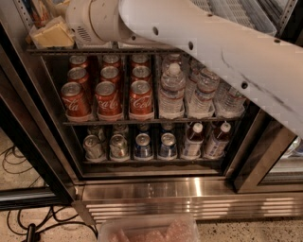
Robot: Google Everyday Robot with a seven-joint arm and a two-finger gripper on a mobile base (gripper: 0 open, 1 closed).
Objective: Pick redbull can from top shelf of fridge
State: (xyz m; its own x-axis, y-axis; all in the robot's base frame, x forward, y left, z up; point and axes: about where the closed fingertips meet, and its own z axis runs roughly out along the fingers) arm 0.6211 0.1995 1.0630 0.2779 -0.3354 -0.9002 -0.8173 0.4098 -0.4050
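The fridge (189, 191) stands open in front of me, with its shiny steel base below. The top shelf (142, 49) is a dark wire rack carrying long white slotted trays (236, 12) at the upper right. My white arm crosses from the right to the upper left. My gripper (51, 34), with tan parts, is at the left end of the top shelf. Just above it at the frame's top edge shows a piece of the redbull can (39, 11), blue with red and orange markings, mostly cut off. I cannot tell whether the gripper touches it.
The middle rack holds red Coca-Cola cans (109, 97) on the left and water bottles (171, 92) on the right. The lower rack holds small silver-blue cans (142, 145) and small bottles (191, 140). Cables (19, 165) lie on the floor at left. A clear tray (149, 229) is at the bottom.
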